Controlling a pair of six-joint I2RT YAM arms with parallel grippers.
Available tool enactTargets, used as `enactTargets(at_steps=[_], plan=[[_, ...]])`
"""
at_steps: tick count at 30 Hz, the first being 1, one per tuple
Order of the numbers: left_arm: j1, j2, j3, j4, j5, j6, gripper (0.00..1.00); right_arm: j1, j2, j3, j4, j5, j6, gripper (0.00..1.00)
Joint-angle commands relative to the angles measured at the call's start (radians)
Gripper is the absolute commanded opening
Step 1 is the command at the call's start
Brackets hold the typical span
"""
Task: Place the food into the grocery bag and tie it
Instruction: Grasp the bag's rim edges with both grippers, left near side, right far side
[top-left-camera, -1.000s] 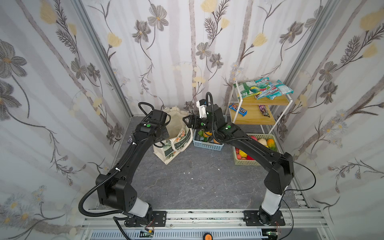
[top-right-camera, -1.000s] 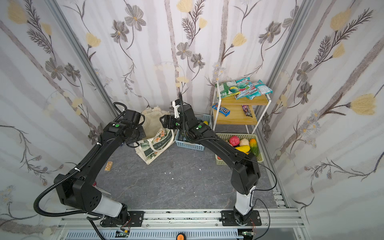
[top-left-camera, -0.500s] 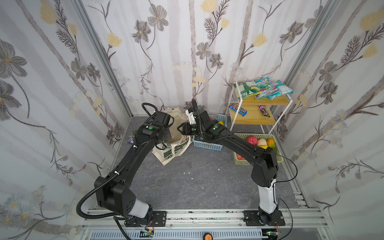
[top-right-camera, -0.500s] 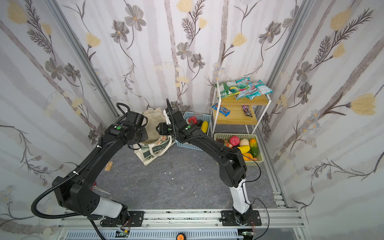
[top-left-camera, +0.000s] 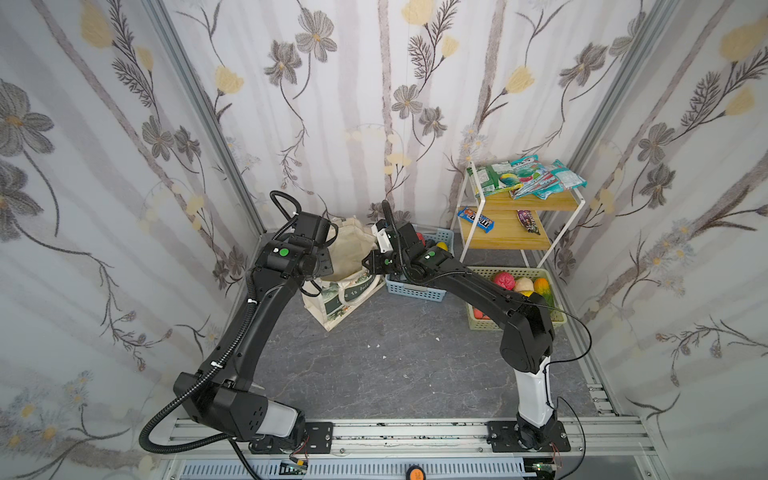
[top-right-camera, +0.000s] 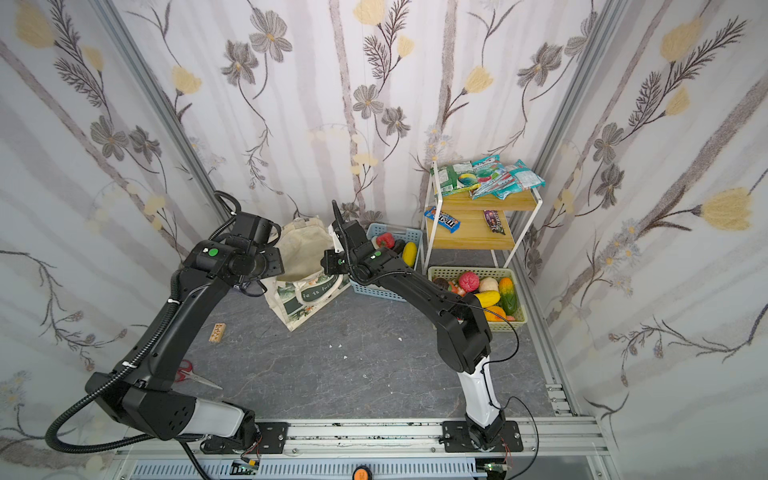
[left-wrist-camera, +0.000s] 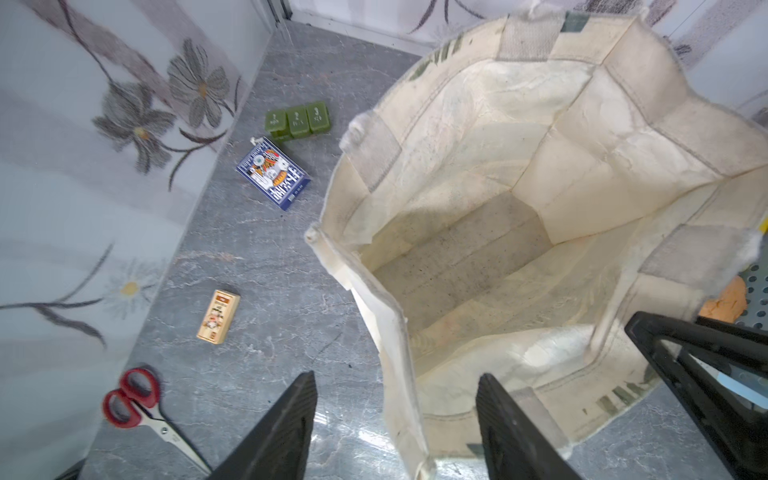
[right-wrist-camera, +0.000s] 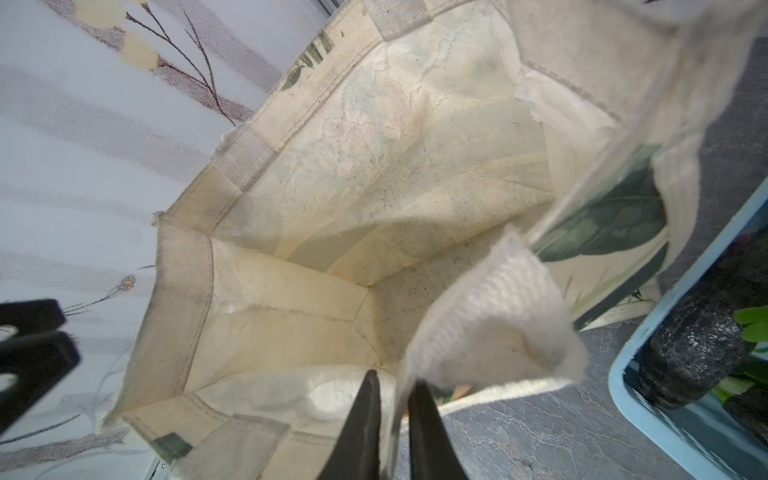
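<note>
The grocery bag (top-left-camera: 351, 253) (top-right-camera: 305, 249) stands open at the back of the floor, and its inside (left-wrist-camera: 478, 249) shows nothing in it. My left gripper (left-wrist-camera: 395, 386) is open, one finger on each side of the bag's near rim. My right gripper (right-wrist-camera: 395, 390) is shut on the opposite rim (right-wrist-camera: 490, 316), with fabric pinched between its fingers. In both top views the two grippers (top-left-camera: 328, 266) (top-left-camera: 368, 264) face each other across the bag's mouth. Toy food lies in the blue basket (top-right-camera: 374, 291) and the yellow basket (top-right-camera: 515, 322). A green snack packet (top-left-camera: 494, 178) lies on the shelf.
The wooden shelf rack (top-left-camera: 511, 241) with candy bars stands at the back right. Left of the bag, on the floor, lie red scissors (left-wrist-camera: 133, 399), a small wooden box (left-wrist-camera: 218, 316), a blue card box (left-wrist-camera: 274, 174) and green blocks (left-wrist-camera: 297, 120). Walls close in on three sides.
My right gripper came down to the bag and shut on its rim. My left gripper opened and let go of the bag's rim.
</note>
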Motion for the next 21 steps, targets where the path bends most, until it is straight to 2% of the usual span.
enactTargets(at_steps=[1,4,9,17,21], plan=[[0.015,0.034,0.056,-0.034,-0.086,0.09,0.69,0.0,-0.003,0.005,-0.024,-0.005,-0.037,0.14],[0.059,0.101,0.114,0.001,-0.075,0.15,0.72,0.0,-0.007,-0.005,-0.023,-0.017,-0.043,0.13],[0.098,0.292,0.275,0.007,-0.041,0.276,0.7,0.002,0.002,-0.006,-0.011,-0.053,-0.037,0.12],[0.145,0.551,0.569,-0.068,0.005,0.37,0.73,0.006,-0.005,-0.02,-0.02,-0.063,-0.047,0.12],[0.165,0.647,0.65,-0.073,0.073,0.397,0.74,0.006,-0.007,-0.023,-0.017,-0.064,-0.055,0.12]])
